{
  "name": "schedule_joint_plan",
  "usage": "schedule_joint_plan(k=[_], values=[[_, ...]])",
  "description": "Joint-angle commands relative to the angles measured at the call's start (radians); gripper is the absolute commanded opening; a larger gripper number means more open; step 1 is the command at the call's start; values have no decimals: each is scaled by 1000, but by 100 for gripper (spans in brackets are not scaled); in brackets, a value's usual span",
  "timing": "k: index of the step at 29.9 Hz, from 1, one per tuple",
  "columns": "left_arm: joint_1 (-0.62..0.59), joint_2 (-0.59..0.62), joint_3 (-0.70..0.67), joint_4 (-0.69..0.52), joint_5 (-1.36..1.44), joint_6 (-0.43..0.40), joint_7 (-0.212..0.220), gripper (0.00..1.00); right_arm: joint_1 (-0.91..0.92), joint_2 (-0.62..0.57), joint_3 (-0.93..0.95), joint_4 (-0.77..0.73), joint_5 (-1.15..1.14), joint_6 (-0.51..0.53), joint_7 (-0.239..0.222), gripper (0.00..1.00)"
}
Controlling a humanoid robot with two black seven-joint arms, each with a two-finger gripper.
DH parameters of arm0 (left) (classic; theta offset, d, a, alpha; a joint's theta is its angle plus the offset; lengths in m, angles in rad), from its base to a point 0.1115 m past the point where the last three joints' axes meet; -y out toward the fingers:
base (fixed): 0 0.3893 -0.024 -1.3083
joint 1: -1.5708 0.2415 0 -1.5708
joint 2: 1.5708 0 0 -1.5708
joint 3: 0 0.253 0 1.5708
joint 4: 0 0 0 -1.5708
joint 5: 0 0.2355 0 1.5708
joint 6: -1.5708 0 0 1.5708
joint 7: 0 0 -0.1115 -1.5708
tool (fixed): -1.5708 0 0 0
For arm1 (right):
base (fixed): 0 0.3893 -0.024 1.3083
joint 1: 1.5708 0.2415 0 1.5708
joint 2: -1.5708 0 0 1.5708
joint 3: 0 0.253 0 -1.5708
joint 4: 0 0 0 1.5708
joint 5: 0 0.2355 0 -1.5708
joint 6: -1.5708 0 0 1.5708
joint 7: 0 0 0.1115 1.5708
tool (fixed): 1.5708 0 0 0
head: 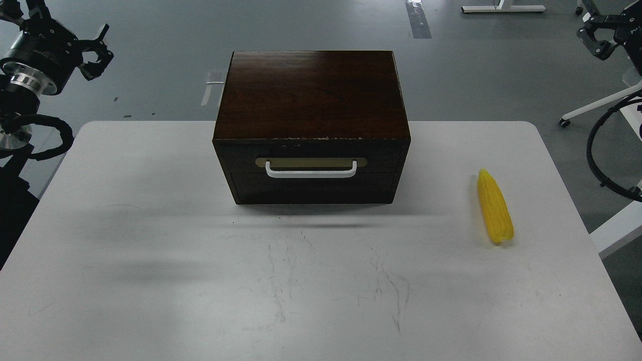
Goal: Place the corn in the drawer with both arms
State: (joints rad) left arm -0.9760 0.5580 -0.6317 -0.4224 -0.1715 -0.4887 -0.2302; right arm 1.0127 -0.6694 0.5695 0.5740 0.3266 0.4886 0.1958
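Note:
The bright yellow corn [494, 206] lies on the white table [150, 260], well to the right of the cabinet, with its pointed end facing away from me. The dark-brown cabinet [311, 90] stands at the table's back middle. Its drawer [311, 186] is pushed in, and the white bar handle [311, 173] faces me. My left gripper [97, 51] hangs open at the top left, off the table and far from the cabinet. At the top right, my right gripper [596, 36] is open too, high above and beyond the corn. Neither holds anything.
The table's front half shows only scratches. Grey floor with tape marks lies beyond the table. White frame legs on casters [597, 105] and a black cable loop [602, 165] are off the table's right edge.

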Motion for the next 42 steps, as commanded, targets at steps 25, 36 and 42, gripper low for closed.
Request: schedule_joint_plan(k=[25, 36, 42], values=[[-13, 88, 29, -15, 29, 0, 12, 86, 3, -18, 15, 6, -1, 0, 5, 100], [-154, 252, 40, -317, 438, 0, 11, 85, 4, -32, 13, 4, -1, 0, 4, 100], [-282, 264, 40, -525, 717, 0, 8, 83, 3, -33, 12, 1, -1, 0, 2, 100]])
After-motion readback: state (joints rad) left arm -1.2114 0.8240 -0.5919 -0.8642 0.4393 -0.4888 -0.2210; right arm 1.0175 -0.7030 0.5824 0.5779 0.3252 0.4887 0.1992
